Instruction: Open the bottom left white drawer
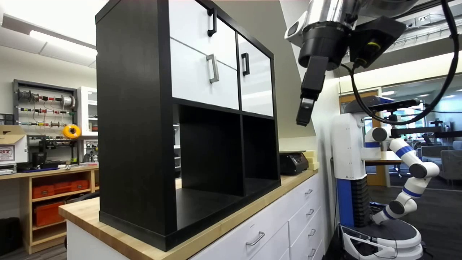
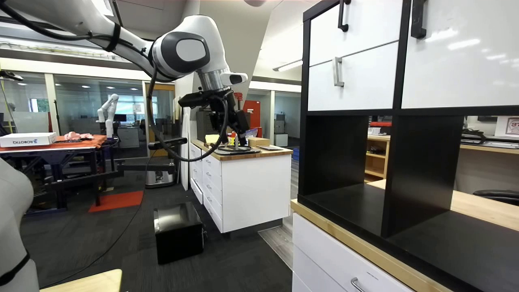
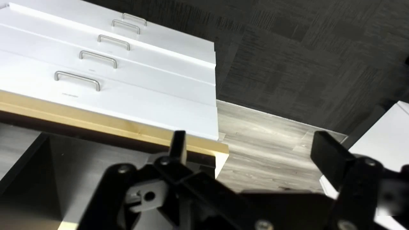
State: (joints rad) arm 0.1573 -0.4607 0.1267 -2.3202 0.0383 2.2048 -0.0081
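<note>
The bottom left white drawer is the lower front in the left column of the black shelf. It is flat, glossy white and shut, with a silver-grey handle. It shows in both exterior views, but not in the wrist view. Above it is a white front with a black handle. To its right is a square white front, also with a black handle. My gripper hangs in the air, apart from the shelf, fingers downward. In the wrist view its fingers are wide apart with nothing between them.
The black shelf stands on a wooden counter top, with open cubes below the white fronts. Low counter drawers with silver bar handles are underneath. A cable loops from the arm. Another robot stands behind.
</note>
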